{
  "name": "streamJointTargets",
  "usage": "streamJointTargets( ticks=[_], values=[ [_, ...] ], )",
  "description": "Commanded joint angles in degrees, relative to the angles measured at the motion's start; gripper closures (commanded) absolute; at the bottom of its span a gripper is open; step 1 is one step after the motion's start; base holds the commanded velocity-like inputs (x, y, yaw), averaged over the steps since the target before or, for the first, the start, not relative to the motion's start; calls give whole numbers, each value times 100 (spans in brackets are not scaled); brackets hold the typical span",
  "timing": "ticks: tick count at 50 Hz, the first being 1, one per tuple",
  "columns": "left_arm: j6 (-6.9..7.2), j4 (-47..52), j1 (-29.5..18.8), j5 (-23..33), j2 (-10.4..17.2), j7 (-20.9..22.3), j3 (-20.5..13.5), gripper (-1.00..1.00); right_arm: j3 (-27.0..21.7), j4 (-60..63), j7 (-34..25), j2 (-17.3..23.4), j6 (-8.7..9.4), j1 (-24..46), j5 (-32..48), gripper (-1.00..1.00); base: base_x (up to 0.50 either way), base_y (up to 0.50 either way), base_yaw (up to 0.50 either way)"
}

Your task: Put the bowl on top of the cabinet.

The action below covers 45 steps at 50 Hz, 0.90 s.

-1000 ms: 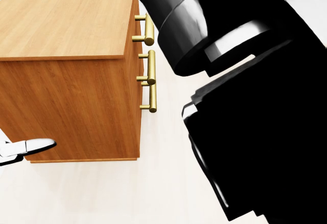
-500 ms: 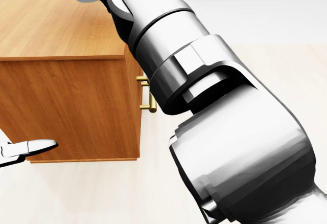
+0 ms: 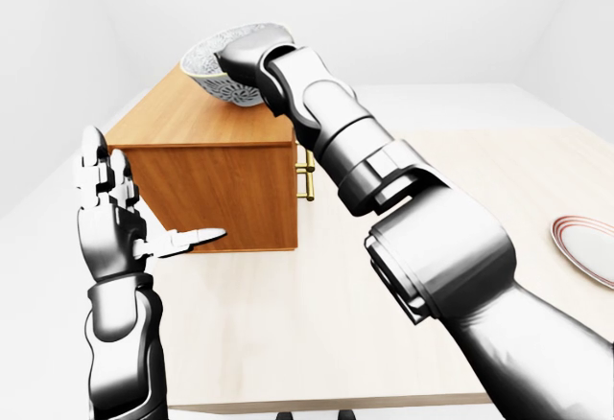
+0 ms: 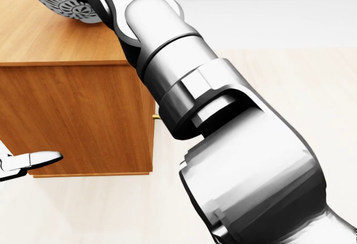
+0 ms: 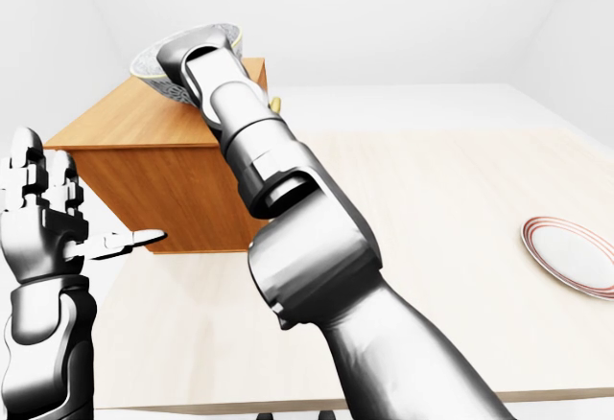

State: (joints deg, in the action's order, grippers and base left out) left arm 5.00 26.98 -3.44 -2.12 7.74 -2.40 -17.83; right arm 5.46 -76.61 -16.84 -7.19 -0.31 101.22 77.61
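Observation:
A grey-and-white patterned bowl (image 3: 213, 67) is tilted over the far end of the wooden cabinet's top (image 3: 192, 125). My right hand (image 3: 240, 58) is shut on its rim, with the arm reaching up from the lower right of the left-eye view. In the head view the bowl (image 4: 53, 0) sits at the top left, low over the cabinet top (image 4: 61, 40); I cannot tell whether it touches the wood. My left hand (image 3: 117, 211) is raised and open at the left, beside the cabinet's near side, holding nothing.
The cabinet (image 3: 216, 195) stands on a light wooden table (image 3: 317, 334), with gold drawer handles (image 3: 309, 178) on its right face. A white plate with a red rim (image 5: 572, 253) lies at the table's right edge. My right arm (image 4: 223, 144) hides much of the head view.
My right arm has swung up and left over the cabinet, bringing the bowl into the head view's top left and then lower toward the cabinet top. The left hand has stayed put.

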Motion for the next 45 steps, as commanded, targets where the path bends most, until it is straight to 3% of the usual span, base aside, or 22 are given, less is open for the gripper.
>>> streamJointTargets(
  ticks=[1, 11, 12, 13, 14, 16, 17, 18, 19, 20, 32, 45],
  values=[
    [0, 61, 27, -275, -50, 132, -31, -100, -41, 88, 234, -77, 15, -20, -332, 100, 0, 0, 0],
    [0, 24, 41, -266, -64, 138, -14, -100, -45, 86, 251, -71, 24, -24, -365, 100, 0, 0, 0],
    [0, 28, 41, -267, -64, 137, -14, -100, -47, 88, 268, -72, 18, -26, -371, 91, 0, 0, 0],
    [0, 34, 41, -270, -64, 137, -15, -100, -51, 89, 278, -80, 23, -33, -382, 44, 0, 0, 0],
    [0, 33, 41, -265, -65, 136, -10, -100, -37, 90, 298, -99, 16, -71, -377, -25, 0, 0, 0],
    [0, 28, 41, -266, -68, 136, -9, -100, -27, 91, 311, -110, 7, -91, -374, -25, 0, 0, 0],
    [0, 20, 40, -263, -67, 137, -6, -100, -20, 88, 307, -111, 10, -98, -369, -46, 0, 0, 0],
    [0, 18, 40, -263, -67, 137, -6, -100, -19, 88, 307, -111, 11, -99, -368, -46, 0, 0, 0],
    [0, 23, 36, -267, -65, 135, -11, -100, -25, 90, 300, -108, 12, -90, -375, -95, 0, 0, 0],
    [0, 20, 31, -268, -62, 135, -13, -100, -23, 89, 297, -104, 13, -85, -373, -100, 0, 0, 0],
    [0, -11, 32, -243, -75, 126, 26, -100, -150, 131, 350, -110, 19, 194, -590, -100, 0, 0, 0],
    [0, 60, 58, -216, -104, 127, 77, -100, -536, 450, 288, -265, 272, 1856, -2006, -100, 0, 0, 0]
  ],
)
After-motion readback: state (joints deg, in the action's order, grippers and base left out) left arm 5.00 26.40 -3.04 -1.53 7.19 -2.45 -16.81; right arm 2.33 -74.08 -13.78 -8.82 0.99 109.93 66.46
